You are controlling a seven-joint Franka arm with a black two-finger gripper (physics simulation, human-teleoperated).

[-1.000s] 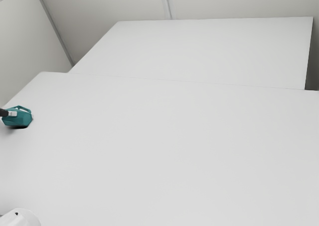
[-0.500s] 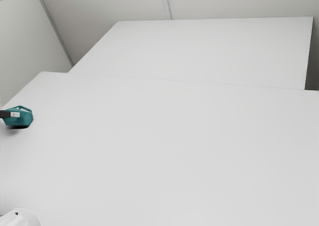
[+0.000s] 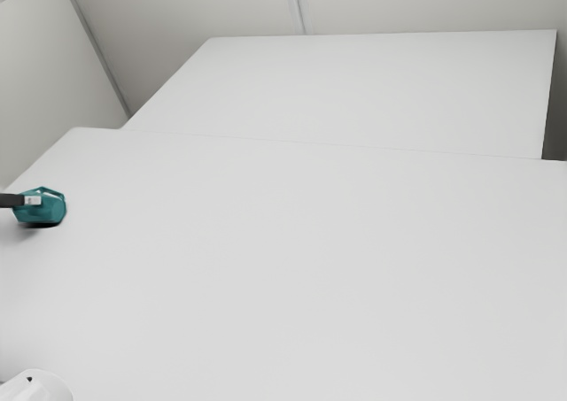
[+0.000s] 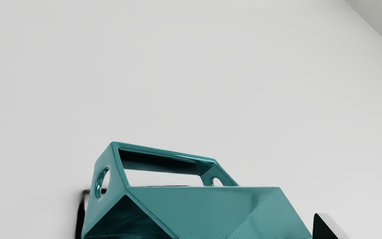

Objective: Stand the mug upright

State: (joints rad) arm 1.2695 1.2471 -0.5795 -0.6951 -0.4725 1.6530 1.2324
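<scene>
"What's nearest in the exterior view?"

"A white rounded thing point(image 3: 37, 389) with a small dark spot, down in the corner at the exterior view's left. I can't tell what it is."

"And past that?"

"The mug point(image 3: 51, 209), teal and faceted, low at the white surface point(image 3: 292, 268), close to the edge at the exterior view's left and near that edge's far corner. There's dark shadow right under it."

"Which way does it point?"

"It's on its side. In the wrist view its long axis runs crosswise in front of the hand. The mouth point(image 4: 128, 220) opens out sideways, with the dark hollow showing. The handle point(image 4: 164, 152) runs along the body, on the side away from the hand; in the exterior view it's on the mug's upper side."

"How's the arm sitting?"

"It comes in at the exterior view's left, low and nearly level. The gripper point(image 3: 33, 201) points toward the exterior view's right, its end across the mug's side."

"Have the jaws got hold of it?"

"They're right at the mug, but how far apart they stand, and whether they grip it, I can't tell."

"Anything farther?"

"A thin seam along the surface's far edge, then a second white panel point(image 3: 381, 91), and pale walls point(image 3: 425, 3) behind."
</scene>
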